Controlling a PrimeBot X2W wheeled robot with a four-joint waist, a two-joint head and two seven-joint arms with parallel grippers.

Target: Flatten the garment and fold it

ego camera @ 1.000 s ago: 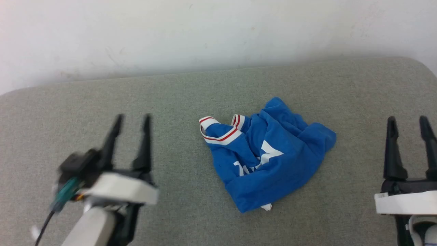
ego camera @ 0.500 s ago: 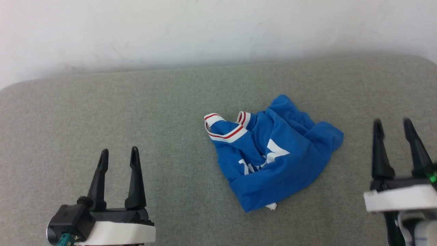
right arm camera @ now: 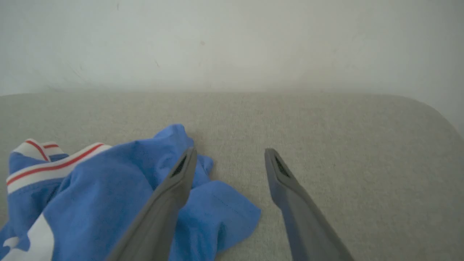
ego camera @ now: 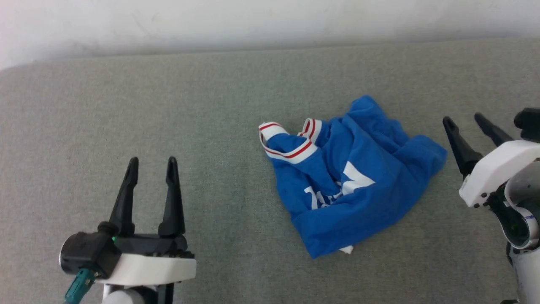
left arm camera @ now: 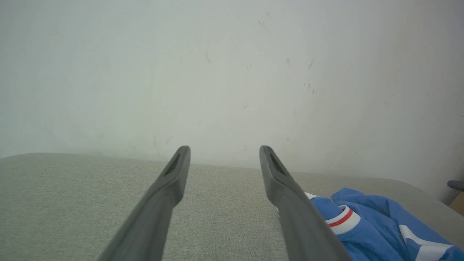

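Note:
The garment (ego camera: 350, 177), a bright blue jersey with red-and-white striped trim and white print, lies crumpled in a heap on the grey padded surface (ego camera: 126, 105), right of centre. My left gripper (ego camera: 152, 162) stands open at the lower left, well clear of the cloth. At the right edge my right gripper (ego camera: 464, 119) is open too, tilted toward the heap's right side with a small gap to it. The left wrist view has the garment (left arm camera: 377, 228) at its lower right beside the gripper (left arm camera: 224, 149). From the right wrist, the garment (right arm camera: 108, 188) lies left of and under the gripper (right arm camera: 229, 151).
A pale wall (ego camera: 270, 21) rises right behind the surface's far edge. In the right wrist view the surface's rounded corner (right arm camera: 435, 112) curves away at the right.
The head camera has tilted down and shifted, so the whole scene sits differently. My left gripper stayed about where it was. My right gripper tilted toward the garment's right side.

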